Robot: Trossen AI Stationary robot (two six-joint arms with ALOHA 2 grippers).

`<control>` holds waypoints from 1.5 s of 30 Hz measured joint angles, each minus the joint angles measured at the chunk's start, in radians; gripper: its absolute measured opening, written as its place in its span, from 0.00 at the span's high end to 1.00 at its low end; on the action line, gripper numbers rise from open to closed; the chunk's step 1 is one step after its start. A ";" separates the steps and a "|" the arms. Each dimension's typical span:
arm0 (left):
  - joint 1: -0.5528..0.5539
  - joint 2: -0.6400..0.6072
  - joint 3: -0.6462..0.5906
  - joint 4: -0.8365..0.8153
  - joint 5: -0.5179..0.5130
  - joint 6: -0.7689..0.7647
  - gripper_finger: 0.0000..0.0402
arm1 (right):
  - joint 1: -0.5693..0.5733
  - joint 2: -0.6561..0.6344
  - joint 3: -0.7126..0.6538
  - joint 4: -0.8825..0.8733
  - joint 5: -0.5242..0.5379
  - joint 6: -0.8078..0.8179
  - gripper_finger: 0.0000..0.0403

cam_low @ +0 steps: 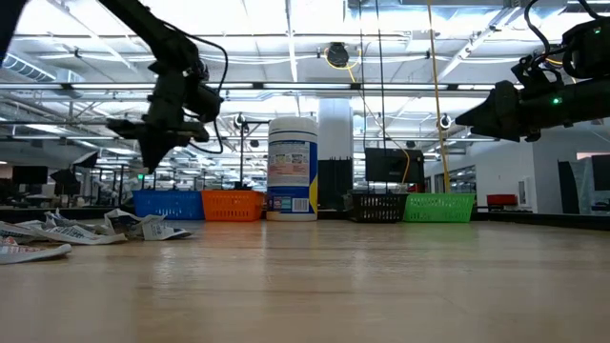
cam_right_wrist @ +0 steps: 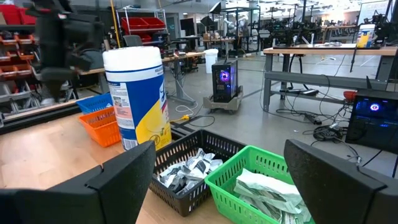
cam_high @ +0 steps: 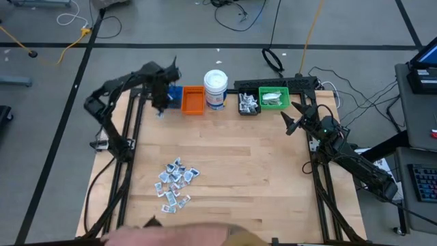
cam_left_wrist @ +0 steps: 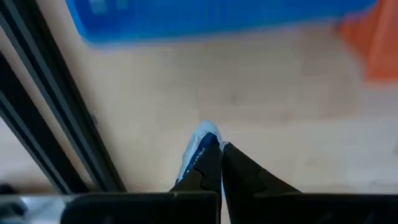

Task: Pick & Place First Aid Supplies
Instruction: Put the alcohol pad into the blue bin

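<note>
Light-blue, thin wrapped packet (cam_left_wrist: pixel 202 142) seems light and limp; the left gripper (cam_left_wrist: pixel 221 163) pinches its edge, jaws closed. The right gripper (cam_high: pixel 290 124) waits wide open.

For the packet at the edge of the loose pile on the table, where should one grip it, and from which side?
Judging from the pile of packets, grip an outlying packet's free edge, coming from straight above: each lies flat on the table, and the low view shows some edges curling upward.

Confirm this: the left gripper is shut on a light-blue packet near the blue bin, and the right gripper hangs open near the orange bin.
One thing is wrong. The right gripper hangs open near the green bin, not the orange one, as the high view shows. The rest holds: the left gripper is shut on a light-blue packet near the blue bin.
</note>
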 joint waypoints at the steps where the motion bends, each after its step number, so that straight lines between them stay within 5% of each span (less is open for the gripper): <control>1: 0.016 0.024 0.036 -0.007 -0.008 0.016 1.00 | 0.000 0.000 0.000 0.000 0.000 0.000 0.13; 14: 0.150 0.301 0.409 -0.089 -0.060 0.172 1.00 | 0.000 0.000 0.000 0.000 0.000 0.000 0.13; 27: 0.148 0.417 0.454 0.036 -0.061 0.222 0.97 | 0.000 0.000 0.000 0.000 0.000 0.000 0.13; 31: 0.150 0.418 0.454 0.041 -0.092 0.219 0.86 | 0.000 0.000 0.000 0.000 0.000 0.000 0.13; 40: 0.146 0.405 0.454 0.035 -0.088 0.255 0.43 | 0.000 0.000 0.000 0.000 0.000 0.000 0.13; 45: 0.114 0.368 0.442 -0.008 -0.090 0.160 0.30 | 0.000 0.000 0.000 0.000 0.000 0.000 0.13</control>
